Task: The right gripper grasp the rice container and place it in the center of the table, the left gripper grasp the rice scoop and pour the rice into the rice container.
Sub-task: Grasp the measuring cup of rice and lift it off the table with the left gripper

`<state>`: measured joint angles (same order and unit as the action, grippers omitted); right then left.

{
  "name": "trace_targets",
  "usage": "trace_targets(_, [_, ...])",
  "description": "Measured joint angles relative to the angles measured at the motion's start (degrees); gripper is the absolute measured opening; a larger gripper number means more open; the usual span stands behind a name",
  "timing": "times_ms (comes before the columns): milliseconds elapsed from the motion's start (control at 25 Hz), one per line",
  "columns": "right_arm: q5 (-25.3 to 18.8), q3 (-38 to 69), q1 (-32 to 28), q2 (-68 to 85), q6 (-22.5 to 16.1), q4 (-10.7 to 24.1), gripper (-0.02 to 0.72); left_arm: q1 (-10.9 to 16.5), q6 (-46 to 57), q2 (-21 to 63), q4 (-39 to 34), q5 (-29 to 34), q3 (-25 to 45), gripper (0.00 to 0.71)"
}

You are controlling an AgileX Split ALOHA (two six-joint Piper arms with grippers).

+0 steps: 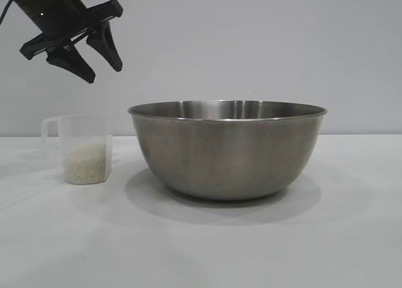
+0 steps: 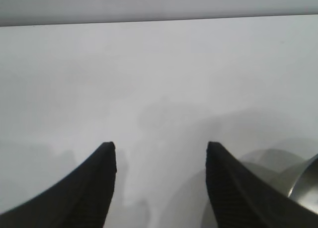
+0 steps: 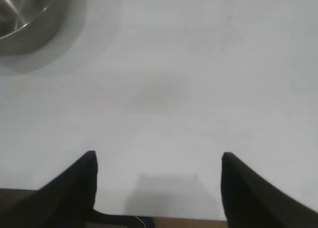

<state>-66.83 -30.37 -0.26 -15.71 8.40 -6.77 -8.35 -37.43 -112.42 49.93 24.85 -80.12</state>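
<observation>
The rice container, a large steel bowl, stands upright on the white table at the middle. The rice scoop, a clear plastic cup with its handle to the left, stands to the bowl's left with rice in its lower part. My left gripper is open and empty, in the air above the scoop at the upper left. In the left wrist view the left gripper shows bare table between its fingers and the bowl's rim at one side. My right gripper is open and empty over the table's edge; it is outside the exterior view.
The bowl shows in a corner of the right wrist view, apart from that gripper. A plain grey wall stands behind the table. Bare tabletop lies in front of the bowl and to its right.
</observation>
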Motion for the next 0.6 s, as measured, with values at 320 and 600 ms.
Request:
trace_targets(320, [1.1, 2.1, 0.0, 14.9, 0.0, 0.3, 0.449, 0.0, 0.0, 0.0, 0.0, 0.1, 0.0, 0.351])
trace_targets(600, [1.1, 2.3, 0.0, 16.7, 0.0, 0.3, 0.449, 0.0, -0.2, 0.0, -0.3, 1.3, 0.0, 0.351])
